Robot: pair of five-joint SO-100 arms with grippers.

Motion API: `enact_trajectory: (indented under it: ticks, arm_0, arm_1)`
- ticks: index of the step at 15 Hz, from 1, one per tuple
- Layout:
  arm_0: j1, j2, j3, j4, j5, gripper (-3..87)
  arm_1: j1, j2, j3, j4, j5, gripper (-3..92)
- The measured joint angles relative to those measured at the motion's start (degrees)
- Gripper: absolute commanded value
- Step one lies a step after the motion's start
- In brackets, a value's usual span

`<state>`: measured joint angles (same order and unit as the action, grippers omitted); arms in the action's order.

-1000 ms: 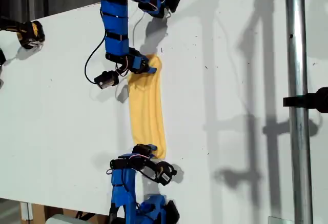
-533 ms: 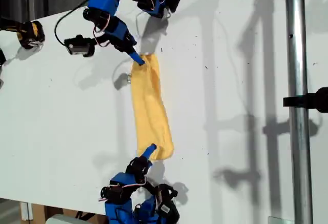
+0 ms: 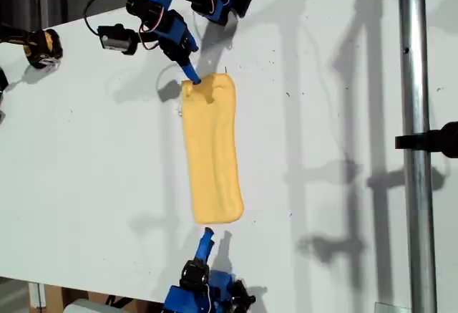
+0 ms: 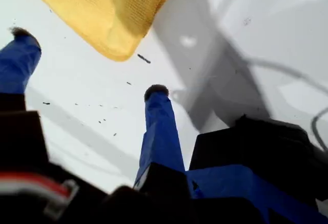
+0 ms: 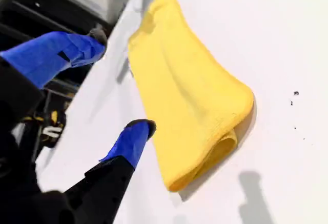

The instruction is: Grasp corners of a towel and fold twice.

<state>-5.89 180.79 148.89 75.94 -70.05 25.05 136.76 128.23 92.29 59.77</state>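
Item: towel [image 3: 210, 150], yellow terry, folded into long narrow strip, lying flat on white desk [image 3: 86, 148], approx. centre of exterior view, long axis running top-to-bottom in that view. My first gripper [image 4: 87, 62]: jaws spread, nothing between them, off the cloth; one rounded hemmed corner [image 4: 117, 51] of towel lies just beyond the tips. My second gripper [image 5: 123, 80]: jaws spread, empty, just beside towel's folded end [image 5: 215, 152], layered edge visible there. Exterior view: one gripper [image 3: 192, 74] at strip's upper end, tip at or touching cloth, contact unclear; other gripper [image 3: 207, 240] just below strip's lower end, apart. Misc.: metal pole [image 3: 417, 141] at exterior view's right.
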Motion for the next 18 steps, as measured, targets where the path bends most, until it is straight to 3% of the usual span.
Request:
enact_trajectory:
  ticks: [5,9,15,18]
  arm_0:
    - [2.4,17.6,13.4,-5.7,2.7,25.8]
    - [6.7,18.0,18.4,-10.8,5.9,25.7]
    - [9.8,18.0,20.2,-13.4,5.7,25.6]
    - [9.7,18.0,20.2,-12.8,5.5,25.5]
  arm_1:
    - [1.4,13.8,6.1,-1.3,5.0,42.8]
    - [2.5,6.4,6.5,-3.4,5.1,44.2]
    - [4.7,-23.0,8.9,-29.6,3.3,44.4]
    - [4.7,-38.6,3.2,-34.0,1.8,43.8]
